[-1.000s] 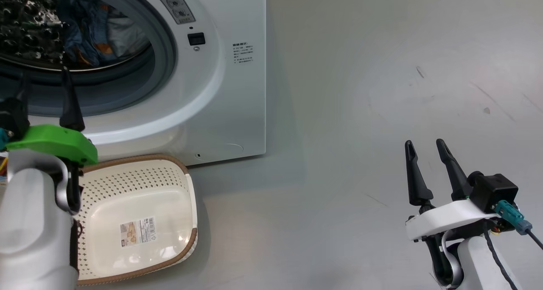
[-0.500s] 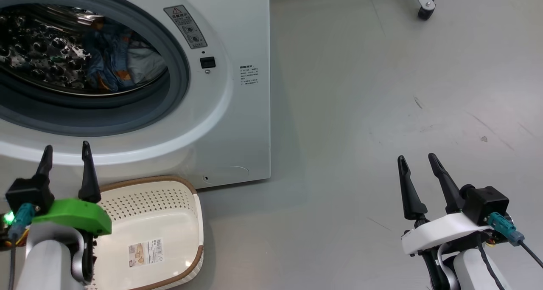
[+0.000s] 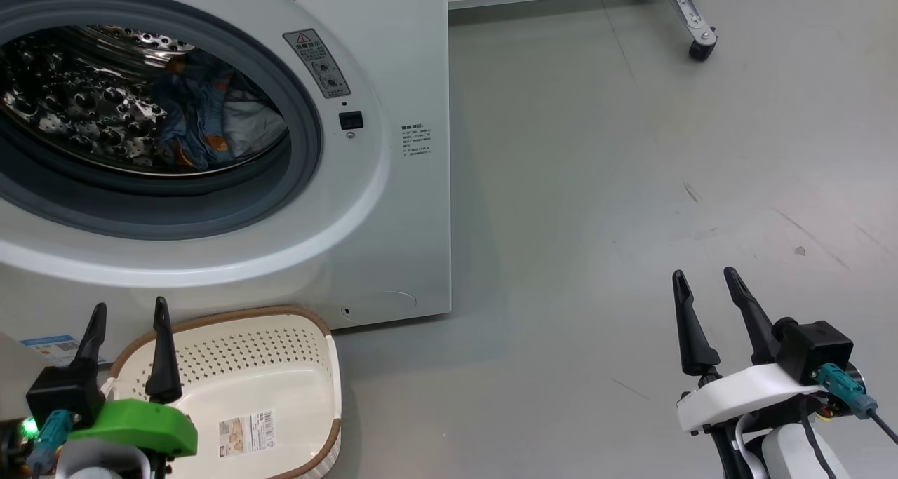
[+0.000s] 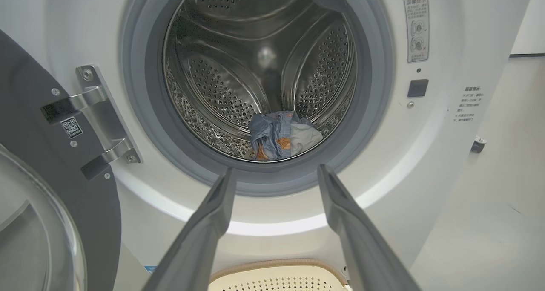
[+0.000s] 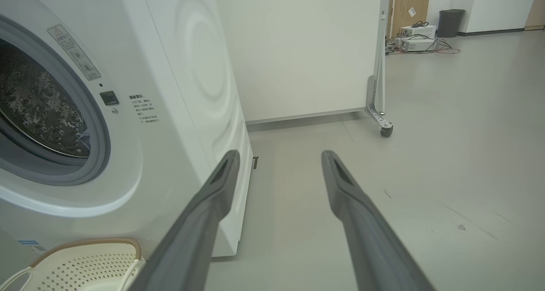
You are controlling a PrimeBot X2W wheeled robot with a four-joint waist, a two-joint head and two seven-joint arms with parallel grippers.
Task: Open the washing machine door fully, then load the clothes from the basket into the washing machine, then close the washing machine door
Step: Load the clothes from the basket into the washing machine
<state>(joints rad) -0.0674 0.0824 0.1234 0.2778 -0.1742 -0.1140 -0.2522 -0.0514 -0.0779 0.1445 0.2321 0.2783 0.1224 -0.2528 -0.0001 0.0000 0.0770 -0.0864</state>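
The white washing machine stands with its drum open. The washing machine door hangs swung out at the left of the left wrist view, dark rim and glass bowl facing me. Light blue clothes with orange prints lie in the steel drum, also the clothes beyond my left fingers. The cream basket sits on the floor below the opening, holding just its label sticker. My left gripper is open over the basket's left rim, pointing at the drum. My right gripper is open above bare floor, far right.
A white panel on a metal leg with a caster stands behind the machine's right side. Grey floor stretches open to the right. Far back, a bin and some boxes with cables sit by a wall.
The head camera has tilted up, so everything sits lower in view. My left gripper has drawn back and down from the drum opening to the basket's rim. The right gripper has barely moved.
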